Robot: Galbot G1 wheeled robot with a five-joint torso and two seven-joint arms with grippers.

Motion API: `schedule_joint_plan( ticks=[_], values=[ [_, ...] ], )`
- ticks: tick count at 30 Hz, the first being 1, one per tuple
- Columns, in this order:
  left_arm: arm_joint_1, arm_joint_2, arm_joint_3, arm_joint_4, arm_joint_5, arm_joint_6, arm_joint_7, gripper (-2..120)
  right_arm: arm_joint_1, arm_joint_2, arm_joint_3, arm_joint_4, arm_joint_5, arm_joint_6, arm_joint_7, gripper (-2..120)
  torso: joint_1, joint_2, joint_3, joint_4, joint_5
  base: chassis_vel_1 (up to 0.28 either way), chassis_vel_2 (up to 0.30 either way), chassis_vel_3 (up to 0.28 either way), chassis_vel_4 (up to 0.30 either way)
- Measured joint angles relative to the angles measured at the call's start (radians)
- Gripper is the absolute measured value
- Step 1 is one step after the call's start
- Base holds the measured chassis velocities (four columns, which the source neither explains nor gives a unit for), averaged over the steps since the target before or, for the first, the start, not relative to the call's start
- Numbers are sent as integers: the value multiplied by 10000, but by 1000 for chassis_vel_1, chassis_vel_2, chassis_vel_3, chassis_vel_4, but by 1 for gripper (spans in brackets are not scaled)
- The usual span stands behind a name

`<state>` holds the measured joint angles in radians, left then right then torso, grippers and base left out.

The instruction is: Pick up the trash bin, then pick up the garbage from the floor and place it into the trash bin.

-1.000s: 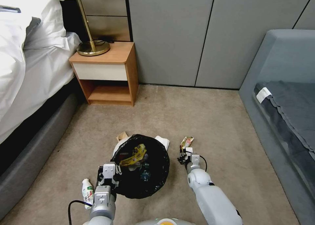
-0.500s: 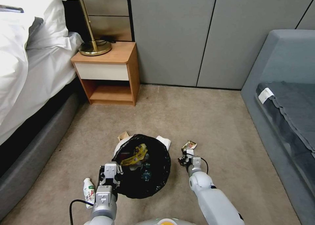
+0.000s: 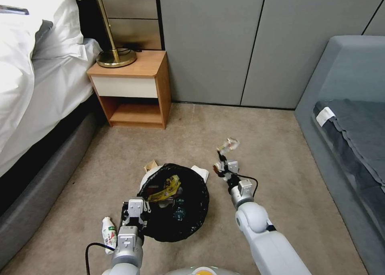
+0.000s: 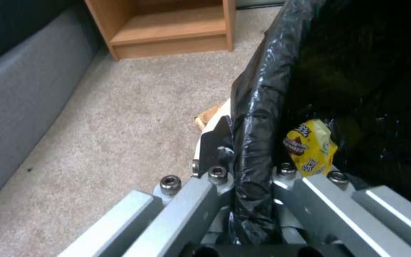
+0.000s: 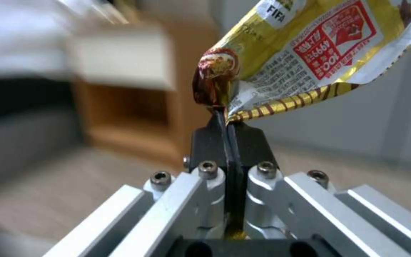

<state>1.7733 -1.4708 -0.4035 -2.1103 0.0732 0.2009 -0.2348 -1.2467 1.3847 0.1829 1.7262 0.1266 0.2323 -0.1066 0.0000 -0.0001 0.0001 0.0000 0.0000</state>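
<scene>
Now my right gripper had come up off the carpet, pinched tight on the gold snack wrapper — a moment before it was down by the floor; the wrapper hung in the air just beside the trash bin; my left gripper stayed clamped on the bin's lined rim; the bottle and tissue lay on the floor — more to collect.

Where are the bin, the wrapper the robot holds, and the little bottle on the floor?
bin [image 3: 192, 223]: head view, black liner rim.
wrapper [image 5: 310, 50]: right wrist view, printed face.
bottle [image 3: 107, 234]: head view, its label.
</scene>
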Motion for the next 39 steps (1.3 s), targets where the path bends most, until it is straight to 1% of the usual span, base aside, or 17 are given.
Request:
schedule_joint_plan(
  ticks=[1, 4, 6, 8, 10, 11, 12, 14, 19, 24, 28, 32, 33, 34, 36, 39],
  values=[
    [0, 0, 0, 0, 0, 0, 0, 1, 0, 0, 0, 0, 0, 0, 0, 0, 0, 0, 0, 0, 0, 0, 0, 0, 0],
    [-56, 1, 12, 62, -1, 7, 7, 1, -676, -332, -502, 1401, -197, 522, -1043, 0, 0, 0, -1, 0, -1, 0, 0, 0, 0],
    [-61, 6, 13, 73, -2, 8, 7, 1, -849, -442, -661, 1621, -219, 602, -1234, 0, 0, 0, 0, -1, 0, 0, 0, 0, 0],
    [-96, 16, 15, 102, -8, 13, 12, 1, -1243, -708, -1158, 1961, -328, 814, -1716, 0, 0, 0, -1, -1, 0, 0, 0, 0, 0],
    [-116, 17, 16, 110, -8, 17, 15, 1, -1320, -773, -1281, 1970, -378, 879, -1840, 0, 0, 0, -1, 0, 0, 0, 0, 0, 0],
    [-150, 16, 22, 119, -9, 27, 15, 1, -1468, -897, -1551, 1879, -533, 1075, -2086, 0, -1, 0, -1, 0, -1, 0, 0, 0, 0],
    [-150, 16, 22, 119, -9, 27, 15, 1, -1468, -897, -1551, 1879, -533, 1075, -2086, 0, -1, 0, -1, 0, -1, 0, 0, 0, 0],
    [-200, 11, 46, 120, -12, 65, 19, 1, -1634, -1037, -1882, 1370, -872, 1417, -2349, 0, 0, 0, -1, 0, 0, 0, 0, 0, 0],
    [-223, 21, 46, 119, -27, 88, 24, 1, -1690, -1108, -2051, 842, -1007, 1601, -2457, 0, 0, 0, -1, 0, 0, 0, 0, 0, 0],
    [-277, 18, 11, 109, -74, 100, 25, 1, -1625, -988, -1933, 59, -1038, 1868, -2621, 0, 0, 0, -1, 1, 0, 0, 0, 0, 0],
    [-319, 1, 0, 96, -111, 107, 25, 1, -1628, -886, -1787, -321, -1036, 1997, -2683, 0, 0, 0, -1, 0, -1, 0, 0, 0, 0],
    [-354, 22, -11, 95, -162, 114, 25, 1, -1641, -789, -1685, -665, -1139, 2024, -2422, 0, 0, 0, -1, 0, 0, 0, 0, 0, 0],
    [-374, 29, -21, 96, -184, 116, 26, 1, -1637, -763, -1674, -700, -1186, 2007, -2321, 2, 0, 0, -1, -1, -1, 0, 0, 0, 0],
    [-384, 36, -34, 91, -207, 116, 25, 1, -1625, -743, -1671, -714, -1252, 1986, -2217, 7, 0, 1, -1, 0, -1, 0, 0, 0, 0],
    [-385, 40, -38, 88, -214, 117, 26, 1, -1621, -738, -1669, -716, -1263, 1978, -2195, 8, 0, 0, -1, 0, -1, 0, 0, 0, 0],
    [-384, 70, -63, 59, -254, 122, 25, 1, -1574, -714, -1669, -723, -1321, 1884, -2010, 25, -1, 0, -1, 0, -1, 0, 0, 0, 0]
  ],
)
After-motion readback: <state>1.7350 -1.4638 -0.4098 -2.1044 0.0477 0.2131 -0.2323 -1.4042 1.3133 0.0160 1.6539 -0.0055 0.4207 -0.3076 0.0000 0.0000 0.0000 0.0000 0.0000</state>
